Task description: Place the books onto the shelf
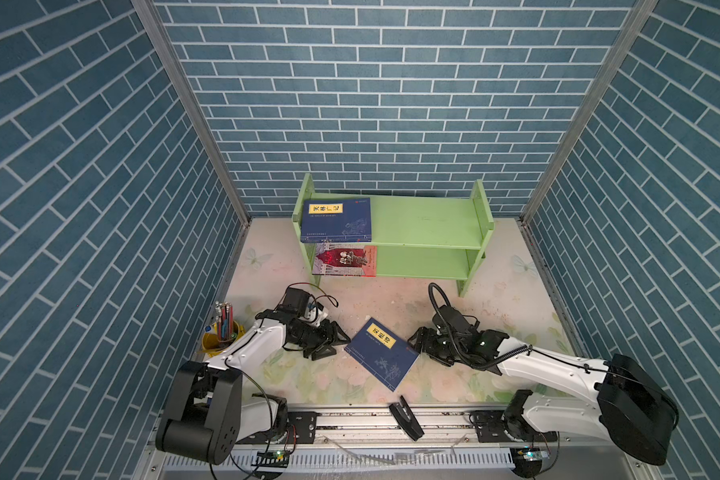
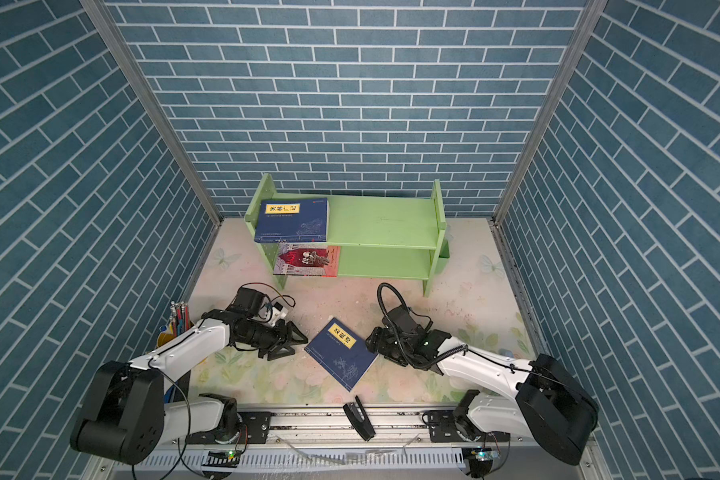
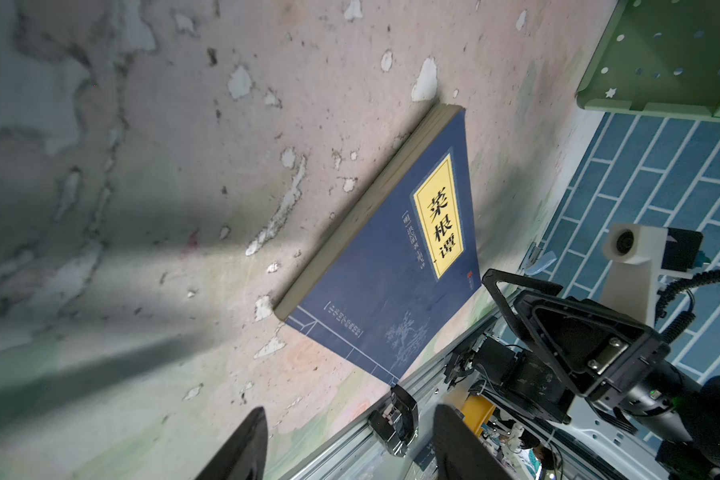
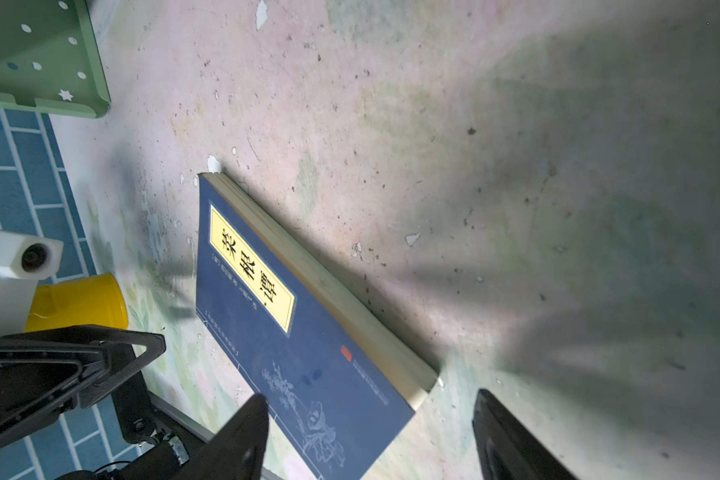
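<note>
Blue brick-pattern walls close in a worn floral table (image 1: pixel 495 299). At far left stands a yellow cup (image 1: pixel 215 347) of pens. Next comes the left gripper (image 1: pixel 338 343), low over the table, its fingers apart and empty. It points at a loose blue book (image 1: pixel 381 353) lying flat and skewed near the front edge. Behind, the green shelf (image 1: pixel 425 220) carries another blue book (image 1: pixel 336 221) flat on the left end of its top tier and a red book (image 1: pixel 345 260) on the tier below. On the loose book's other side the right gripper (image 1: pixel 415 345) also stands open with nothing in it, a corner of the book just ahead of its fingers. That book looks thin, light and bendy, its smooth cover likely to slide, and it would probably sag if lifted by a corner. Flat on the table it offers no gap beneath, so the soundest hold seems to be across a pale page edge, one arm bracing while the other tips it up.
</note>
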Robot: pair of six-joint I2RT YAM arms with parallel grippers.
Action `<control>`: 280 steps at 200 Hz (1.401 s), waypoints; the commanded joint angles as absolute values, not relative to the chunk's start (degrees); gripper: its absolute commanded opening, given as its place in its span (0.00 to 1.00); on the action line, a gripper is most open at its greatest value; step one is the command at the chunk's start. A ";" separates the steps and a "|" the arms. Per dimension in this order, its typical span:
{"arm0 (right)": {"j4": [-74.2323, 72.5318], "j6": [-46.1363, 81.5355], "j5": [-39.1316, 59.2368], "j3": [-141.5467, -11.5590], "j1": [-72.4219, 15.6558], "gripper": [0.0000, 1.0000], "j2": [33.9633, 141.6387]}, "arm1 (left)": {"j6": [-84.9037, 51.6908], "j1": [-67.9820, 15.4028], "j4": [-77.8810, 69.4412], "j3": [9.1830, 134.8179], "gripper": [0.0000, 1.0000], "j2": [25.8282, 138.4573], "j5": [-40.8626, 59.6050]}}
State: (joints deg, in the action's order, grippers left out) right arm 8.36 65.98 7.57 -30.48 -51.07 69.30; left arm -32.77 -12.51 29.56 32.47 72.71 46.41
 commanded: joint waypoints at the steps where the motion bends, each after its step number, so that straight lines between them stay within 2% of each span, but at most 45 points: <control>1: 9.84 60.86 6.46 -32.81 -50.81 0.78 70.21 | -34.02 -14.44 27.50 31.03 0.65 74.35 48.03; 90: 3.99 56.38 9.30 -33.01 -47.21 0.78 72.67 | -32.00 -21.62 24.39 32.02 0.65 80.76 45.21; 139: 0.84 55.21 12.35 -33.09 -45.78 0.78 75.66 | -28.56 -22.92 21.70 35.68 0.58 86.02 46.86; 232: -2.79 56.77 18.98 -31.62 -45.54 0.77 79.37 | -26.33 -25.05 9.61 42.72 0.58 93.60 43.21; 255: -2.87 57.33 20.07 -31.20 -45.87 0.77 78.47 | -25.93 -24.86 12.74 44.76 0.58 93.02 43.66; 280: 1.17 57.28 19.22 -31.54 -46.01 0.77 77.00 | -25.72 -24.87 23.00 44.77 0.59 88.25 40.30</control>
